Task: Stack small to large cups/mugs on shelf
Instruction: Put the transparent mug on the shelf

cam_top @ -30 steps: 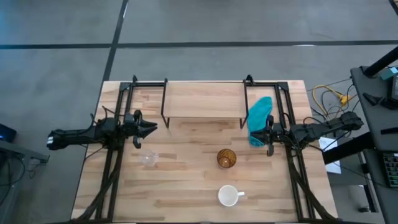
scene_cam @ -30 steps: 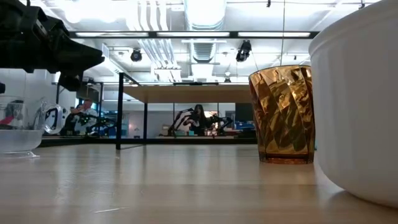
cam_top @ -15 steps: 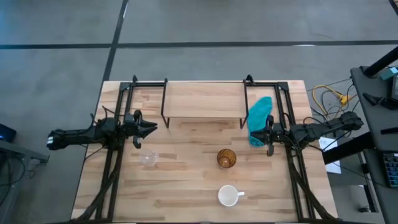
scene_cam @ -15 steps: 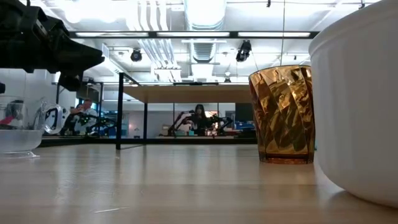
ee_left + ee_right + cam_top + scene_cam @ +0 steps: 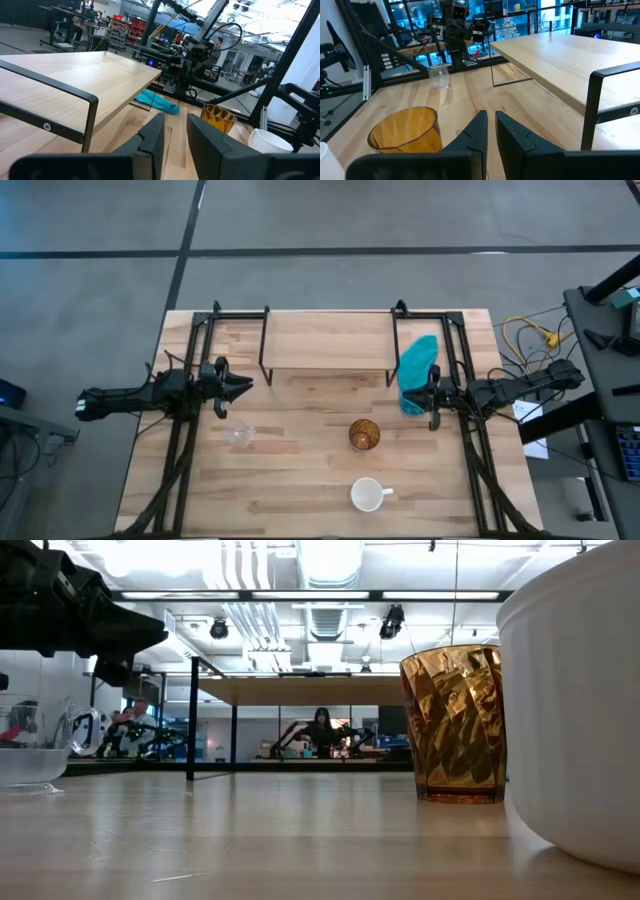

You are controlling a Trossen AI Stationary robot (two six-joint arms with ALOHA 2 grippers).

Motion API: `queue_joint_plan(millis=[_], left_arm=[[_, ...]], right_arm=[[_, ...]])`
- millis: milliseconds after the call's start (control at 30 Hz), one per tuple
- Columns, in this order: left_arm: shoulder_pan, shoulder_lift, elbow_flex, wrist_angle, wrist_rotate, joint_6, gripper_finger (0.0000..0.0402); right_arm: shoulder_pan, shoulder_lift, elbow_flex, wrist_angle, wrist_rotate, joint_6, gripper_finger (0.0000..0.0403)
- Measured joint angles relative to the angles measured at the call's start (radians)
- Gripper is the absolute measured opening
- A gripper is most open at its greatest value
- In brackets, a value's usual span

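Observation:
The small clear glass cup [image 5: 238, 435] stands on its base on the table's left half, just near of my left gripper [image 5: 247, 385]. The amber tumbler [image 5: 364, 434] stands upright mid-table, and the white handled mug [image 5: 368, 496] stands nearer the near edge. The light-wood shelf [image 5: 328, 340] stands on black legs at the far side, nothing on it. My right gripper [image 5: 430, 398] hovers right of the tumbler. My left gripper is slightly open, my right is shut with only a slit between the fingers, and both hold nothing.
A teal cloth [image 5: 417, 370] lies by the shelf's right legs, just far of my right gripper. Black frame rails [image 5: 185, 430] run along both table sides. Bare wood lies between the cups and the shelf [image 5: 75, 75]. Cables and equipment sit right of the table.

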Motion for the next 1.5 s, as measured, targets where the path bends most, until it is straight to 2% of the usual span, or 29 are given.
queue_joint_plan(millis=[100,333,533,633,733,867,1033,1167,1300,1433,1500], left_arm=[[0.0,0.0,0.0,0.0,0.0,0.0,0.0068],[0.0,0.0,0.0,0.001,0.0,0.0,0.0068],[-0.001,0.004,0.0,0.012,-0.029,0.011,0.0068],[0.0,0.005,0.017,0.003,0.003,-0.043,0.0068],[0.0,0.039,0.117,-0.137,0.078,-0.087,0.0068],[0.0,0.143,0.345,-0.466,0.082,-0.132,0.0068],[-0.001,0.369,0.681,-0.871,0.087,-0.124,0.0068],[-0.001,0.571,0.876,-1.123,0.172,-0.029,0.0068],[-0.001,0.698,0.964,-1.21,0.256,0.026,0.0068],[-0.002,0.785,0.97,-1.206,0.357,0.029,0.0068],[-0.004,0.814,0.953,-1.206,0.373,0.028,0.0068]], right_arm=[[0.0,0.0,0.0,0.001,-0.004,0.109,0.0031],[0.0,0.0,0.0,0.097,-0.006,0.539,0.0031],[0.0,0.0,0.0,0.135,0.001,0.507,0.0031],[0.0,0.0,0.0,0.181,0.003,0.515,0.0031],[0.0,0.001,0.0,0.304,-0.006,0.5,0.0031],[0.0,0.019,0.008,0.45,-0.007,0.302,0.0031],[0.0,0.064,0.097,0.387,0.049,0.106,0.0031],[0.0,0.117,0.181,0.219,0.112,0.05,0.0031],[0.0,0.184,0.249,0.018,0.132,0.113,0.0031],[0.0,0.258,0.29,-0.115,0.132,0.277,0.0031],[0.0,0.293,0.296,-0.146,0.131,0.337,0.0031]])
